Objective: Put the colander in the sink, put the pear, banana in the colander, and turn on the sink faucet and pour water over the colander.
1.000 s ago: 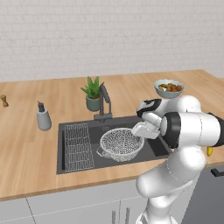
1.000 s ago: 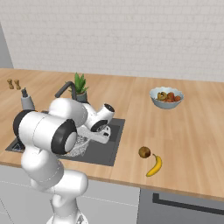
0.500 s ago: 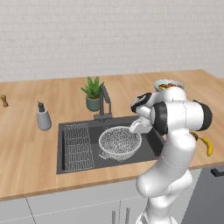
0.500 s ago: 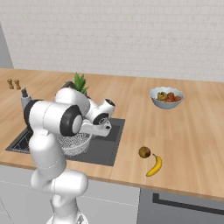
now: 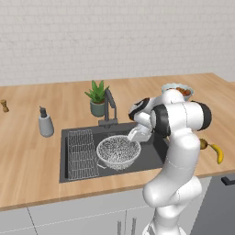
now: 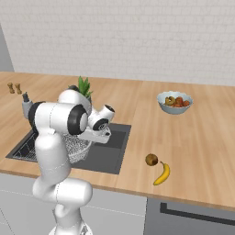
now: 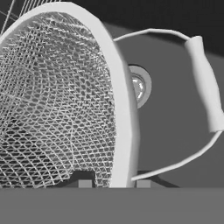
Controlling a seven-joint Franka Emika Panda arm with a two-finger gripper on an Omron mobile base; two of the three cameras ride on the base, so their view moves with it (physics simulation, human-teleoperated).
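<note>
Colander (image 5: 118, 151) resting inside the sink (image 5: 156, 153), beside the ribbed rack (image 5: 81, 153). Gripper (image 7: 113, 183) at the colander's rim, fingertips astride it; whether they clamp it cannot be told. Pear (image 6: 151, 159) and banana (image 6: 162, 173) lie on the counter (image 6: 193, 151), well apart from the sink. Risk: withdrawing while snagged on the rim could tip the colander.

White brick wall (image 5: 114, 36), light wooden counter (image 5: 27, 156), pale grey cabinet fronts (image 5: 69, 218) below

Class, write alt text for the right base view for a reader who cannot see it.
A white robot arm's gripper hangs at the rim of a mesh colander in a dark sink. A pear and banana lie on the wooden counter, a fruit bowl behind.
</note>
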